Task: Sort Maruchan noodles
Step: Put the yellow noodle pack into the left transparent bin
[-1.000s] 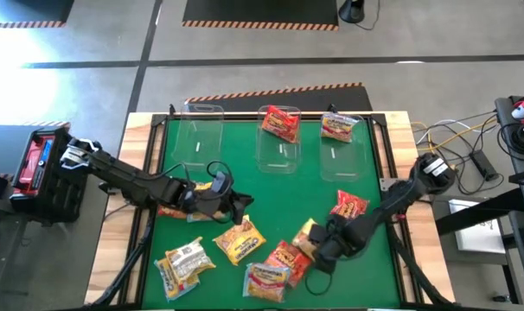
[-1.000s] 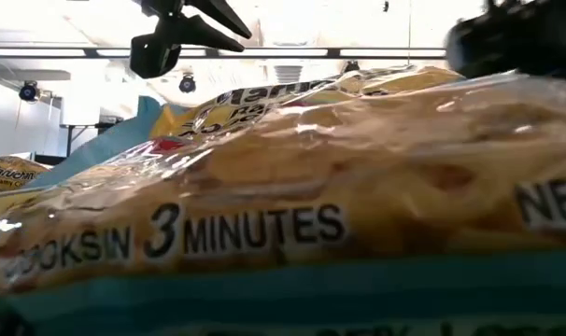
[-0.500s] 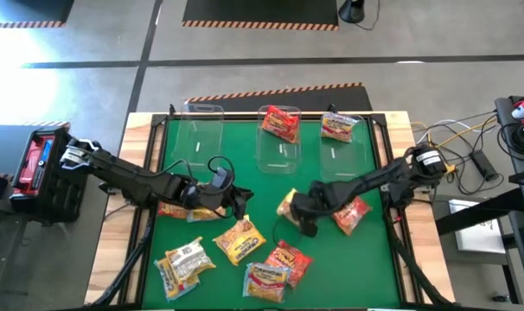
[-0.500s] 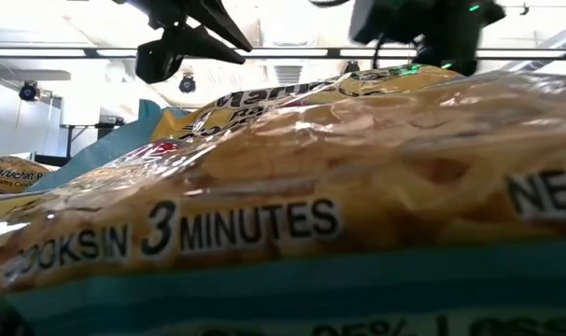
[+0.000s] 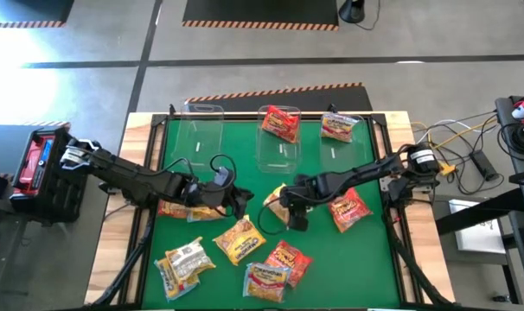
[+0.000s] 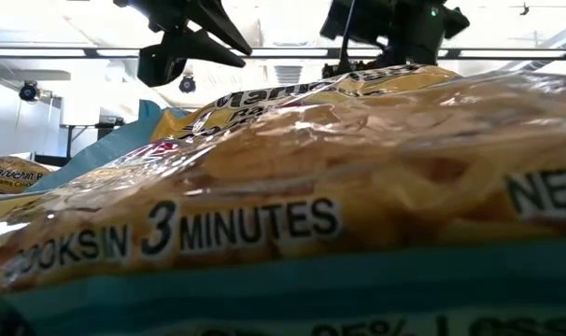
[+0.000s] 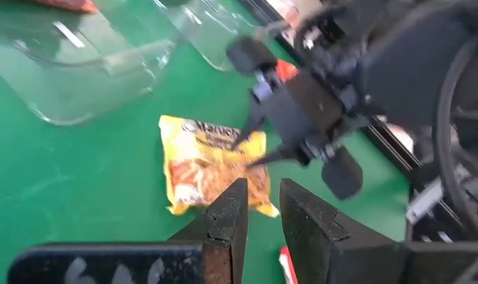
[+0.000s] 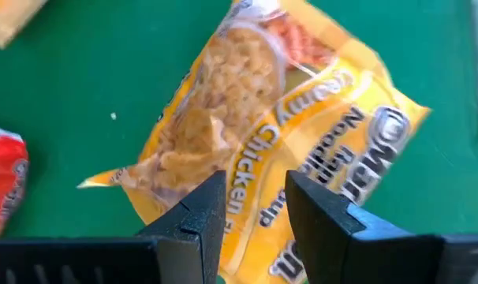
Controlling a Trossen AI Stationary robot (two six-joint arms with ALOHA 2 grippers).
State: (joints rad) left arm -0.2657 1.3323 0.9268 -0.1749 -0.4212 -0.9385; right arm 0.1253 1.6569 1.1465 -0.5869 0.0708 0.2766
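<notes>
Your right claw (image 5: 284, 203) hovers open over the yellow packet (image 8: 255, 150) at mid-counter (image 5: 245, 164). The bins (image 5: 281, 138) lie beyond; the left claw (image 5: 236, 205), nearly shut and empty, waits close by.

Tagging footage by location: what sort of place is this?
Probably a robotics lab or workshop, not a kitchen: a green-matted table on a bare concrete floor with hazard-striped tape, and loose cables alongside.

Crinkly ramen packets (image 5: 238, 240) scattered (two binned) on mat
</notes>
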